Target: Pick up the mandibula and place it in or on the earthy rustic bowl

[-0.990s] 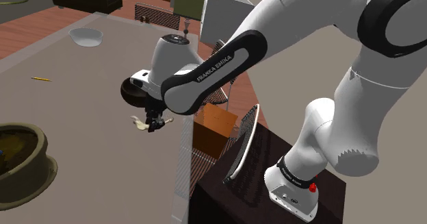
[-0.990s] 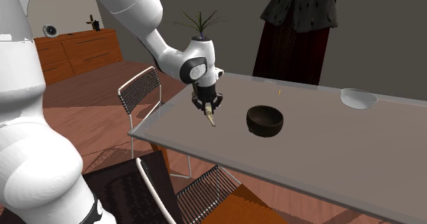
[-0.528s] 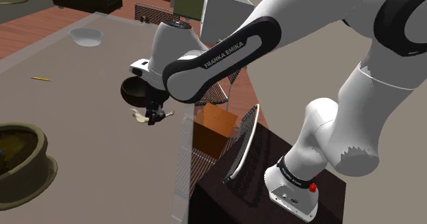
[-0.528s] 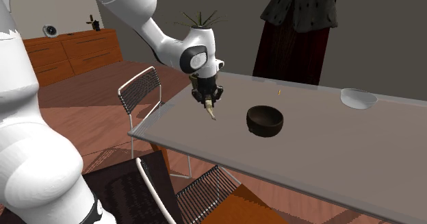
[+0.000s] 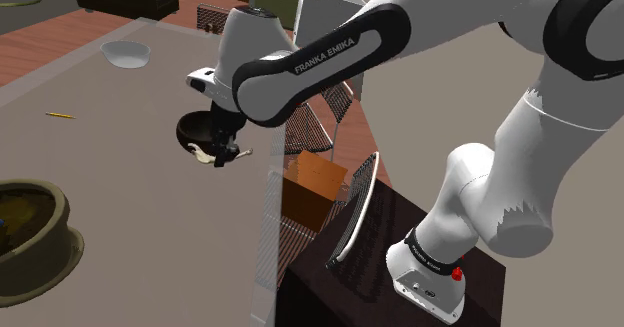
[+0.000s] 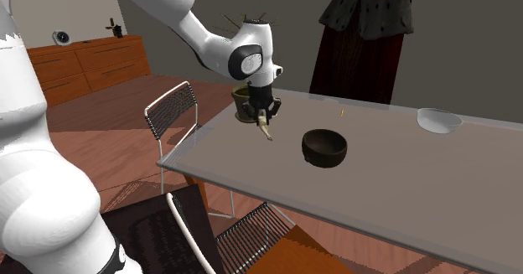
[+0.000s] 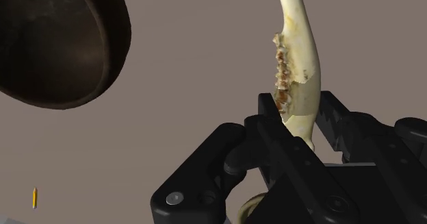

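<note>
- Desk (image 6: 402,197): broad and grey, and it carries the target.
- Arm (image 5: 330,50): stretched out low over the desk. Against a second ago it has swung toward the bowl and come up a little.
- Bowl (image 6: 324,147): dark, round and upright on the desk. What shows of its inside in the wrist view looks bare, so the drop is not yet made.
- Hand (image 6: 262,117): pinching the bone at its thick end, a finger pressed to each side. It hangs above the desk, near the bowl but not over it.
- Bone (image 7: 298,44): pale, with a row of teeth, pointing down out of the hand and clear of the desk.
  - The pick-up looks done and the carry is under way. I'd say what's left is the last stretch over the bowl, then the release.
  - Earlier it sat lower and well short of the bowl; now, in the shoulder view, it overlaps the bowl's near rim.
</note>
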Controlling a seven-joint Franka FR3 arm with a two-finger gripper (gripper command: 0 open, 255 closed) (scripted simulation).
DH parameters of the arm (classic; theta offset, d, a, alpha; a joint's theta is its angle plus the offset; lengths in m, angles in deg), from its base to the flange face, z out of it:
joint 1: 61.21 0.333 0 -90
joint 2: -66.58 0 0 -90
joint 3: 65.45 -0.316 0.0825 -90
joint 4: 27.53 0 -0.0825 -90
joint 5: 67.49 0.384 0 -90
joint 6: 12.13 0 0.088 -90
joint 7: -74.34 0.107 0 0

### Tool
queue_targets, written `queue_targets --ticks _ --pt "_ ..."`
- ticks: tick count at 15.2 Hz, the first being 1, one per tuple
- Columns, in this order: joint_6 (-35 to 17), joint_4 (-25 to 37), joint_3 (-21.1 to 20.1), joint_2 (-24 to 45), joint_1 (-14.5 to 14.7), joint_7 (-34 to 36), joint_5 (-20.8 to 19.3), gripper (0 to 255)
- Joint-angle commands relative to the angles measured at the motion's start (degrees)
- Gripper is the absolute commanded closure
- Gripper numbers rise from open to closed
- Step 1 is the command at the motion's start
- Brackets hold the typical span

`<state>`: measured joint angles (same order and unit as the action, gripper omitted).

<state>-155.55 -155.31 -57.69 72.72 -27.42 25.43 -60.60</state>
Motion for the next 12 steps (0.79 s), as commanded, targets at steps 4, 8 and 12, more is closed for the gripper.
queue_targets --ticks 4,8,12 --pt "3.64 9.66 1.54 6.63 -3.57 -6.47 2.63 255" --pt "7.11 18.63 2.20 12.66 -6.77 -10.82 4.50 255" --pt "11.31 29.00 2.50 19.33 -10.16 -14.29 6.01 255"
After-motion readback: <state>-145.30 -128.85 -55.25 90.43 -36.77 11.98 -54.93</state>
